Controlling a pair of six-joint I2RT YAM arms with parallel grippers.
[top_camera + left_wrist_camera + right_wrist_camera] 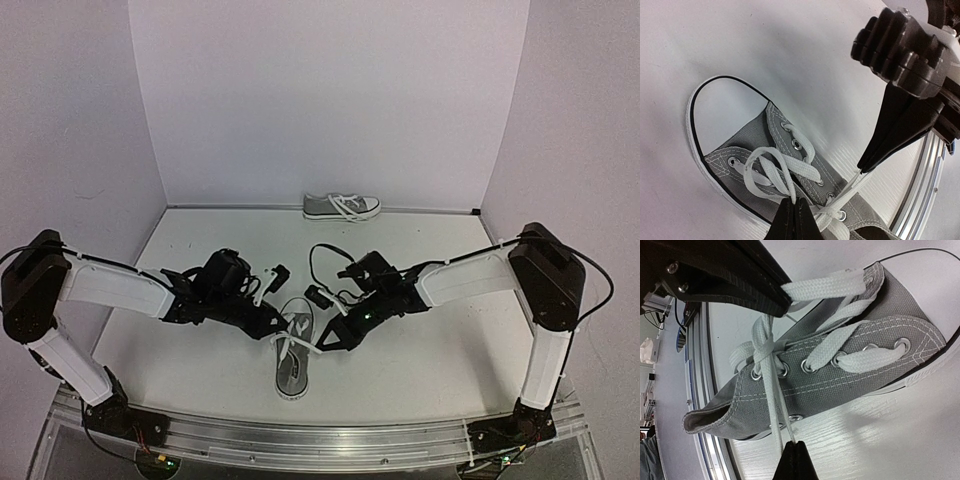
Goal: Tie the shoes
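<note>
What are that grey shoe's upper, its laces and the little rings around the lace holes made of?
Grey upper of the near low-top shoe: matte woven fabric, likely canvas; weave and stitched seams show. Flat white laces: braided textile, probably cotton or polyester; ribbed texture. Small silver eyelets: shiny metal, by their glint.

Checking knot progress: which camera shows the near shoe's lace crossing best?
Right wrist: the lace crossing on the near shoe sits mid-frame, strands separable. Left wrist catches it low in frame beside the left fingers, partly cropped. Top external shows only a small white tangle.
</note>
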